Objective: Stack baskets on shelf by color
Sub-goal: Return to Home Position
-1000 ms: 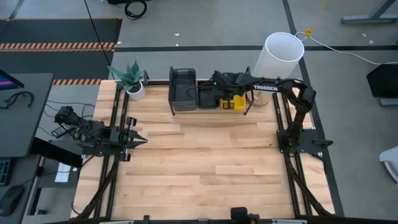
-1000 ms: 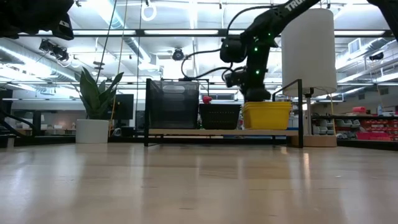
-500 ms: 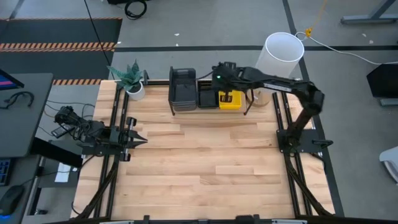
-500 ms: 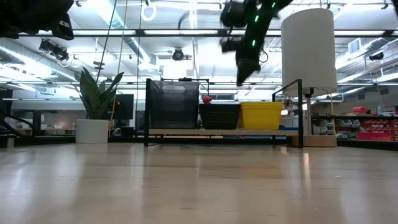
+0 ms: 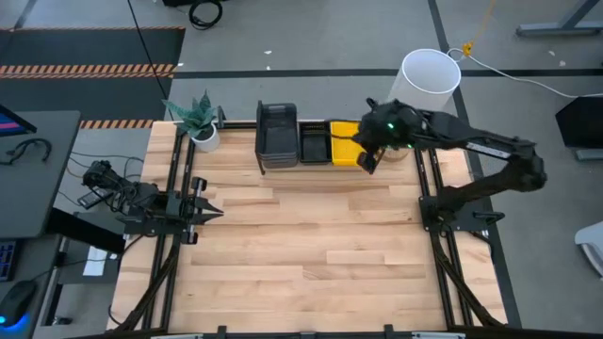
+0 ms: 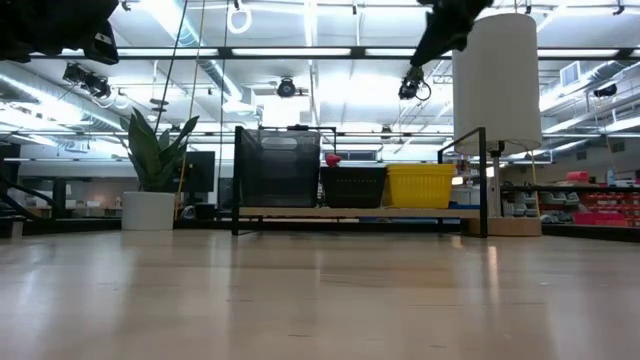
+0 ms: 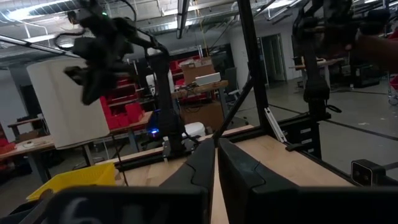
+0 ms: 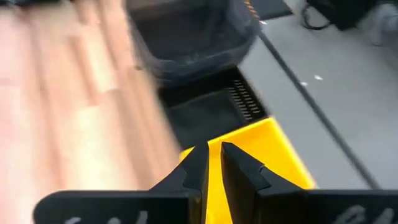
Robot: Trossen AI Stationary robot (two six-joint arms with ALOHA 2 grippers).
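Three baskets stand side by side on the shelf's point(image 5: 320, 165) light-wood board along the table's far edge. They are the dark grey one point(image 5: 276, 135), the black perforated one point(image 5: 314, 146) and the yellow one point(image 5: 343, 143). The low view shows the same row, grey point(image 6: 278, 168), black point(image 6: 352, 187) and yellow point(image 6: 425, 185). My right gripper point(image 5: 366, 160) hangs shut, high above the yellow basket's right end point(image 6: 412, 88), and touches nothing. In its wrist view the yellow basket point(image 8: 273, 155) lies below the gripper point(image 8: 214, 149). My left gripper point(image 5: 215, 209) waits shut at the table's left edge.
A tall white cylinder point(image 5: 429, 80) stands just right of the shelf's right end. A potted plant point(image 5: 198, 121) sits at the shelf's left end. Black upright rods point(image 6: 485, 180) frame the shelf. The wooden tabletop point(image 5: 311, 245) stretches in front of the shelf.
My right gripper has gone from low at the yellow basket on the shelf straight up, with only a small shift sideways. The yellow basket has stayed in place on the board beside the black one.
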